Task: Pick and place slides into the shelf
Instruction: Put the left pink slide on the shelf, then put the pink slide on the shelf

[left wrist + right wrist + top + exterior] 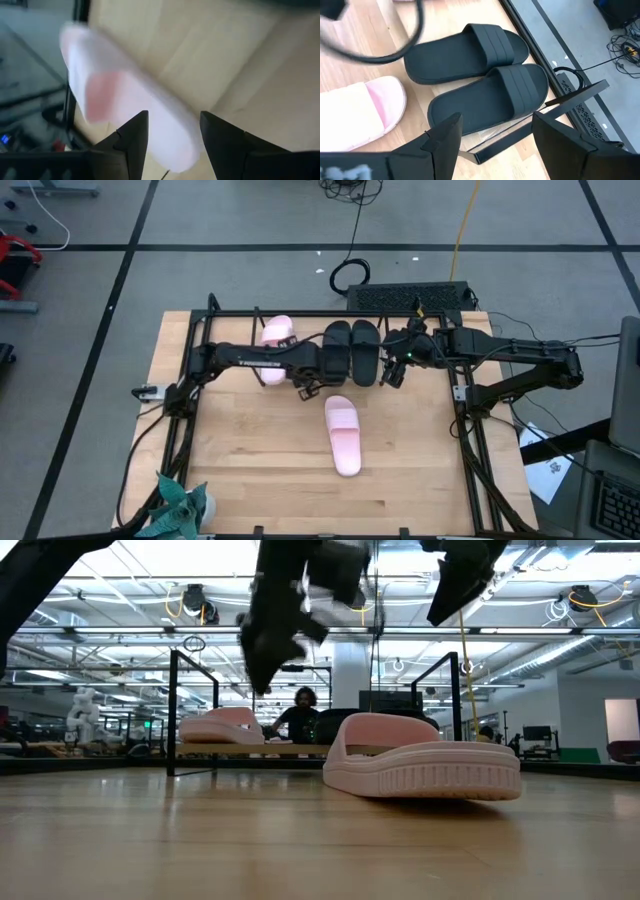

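One pale pink slide (343, 436) lies sole-down on the bare table (250, 460), in the middle (420, 765). My left gripper (305, 388) hangs open above the table just far-left of it, and its wrist view looks down on another pink slide past the spread fingers. That pink slide (277, 332) and two black slides (351, 350) rest side by side on the shelf (172, 710), the pink one partly hidden under my left arm. My right gripper (395, 367) waits open above the black slides' (480, 75) right side.
A black frame (462, 420) rings the table. A dark flat device (410, 296) and cables lie beyond the far edge. A teal bundle (180, 505) sits at the near left corner. A person (303, 710) shows in the room behind the shelf.
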Tool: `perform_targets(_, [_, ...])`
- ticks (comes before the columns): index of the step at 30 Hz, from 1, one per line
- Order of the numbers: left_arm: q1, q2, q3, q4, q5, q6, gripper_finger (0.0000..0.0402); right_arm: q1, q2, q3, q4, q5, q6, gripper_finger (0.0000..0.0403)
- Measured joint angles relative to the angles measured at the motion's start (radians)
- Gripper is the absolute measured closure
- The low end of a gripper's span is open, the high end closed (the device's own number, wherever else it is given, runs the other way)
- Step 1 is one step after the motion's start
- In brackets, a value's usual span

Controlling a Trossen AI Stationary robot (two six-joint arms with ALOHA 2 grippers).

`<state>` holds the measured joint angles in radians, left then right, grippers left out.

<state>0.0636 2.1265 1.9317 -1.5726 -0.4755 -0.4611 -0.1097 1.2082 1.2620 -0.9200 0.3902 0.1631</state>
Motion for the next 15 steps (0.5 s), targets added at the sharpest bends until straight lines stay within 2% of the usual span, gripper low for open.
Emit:
perform_targets(7, [-0.112,-0.004,0.35,0.0,-0.022,0.033,0.022,0.001,0.0,0.0,0.019,-0.008,-0.027,0.0172])
perform_targets(9, [-0.159,-0.029,0.421,0.007,-0.019,0.024,0.022,0.006,0.0,0.0,0.018,-0.074,-0.038,0.0172])
perform_targets(12, [-0.234,-0.131,0.396,-0.002,-0.059,-0.084,0.022,0.02,0.0,0.0,0.006,-0.193,-0.056,0.0172])
perform_targets(15, [-0.299,-0.243,0.347,0.003,-0.065,-0.262,0.022,0.054,0.0,0.0,-0.016,-0.237,-0.057,0.0172])
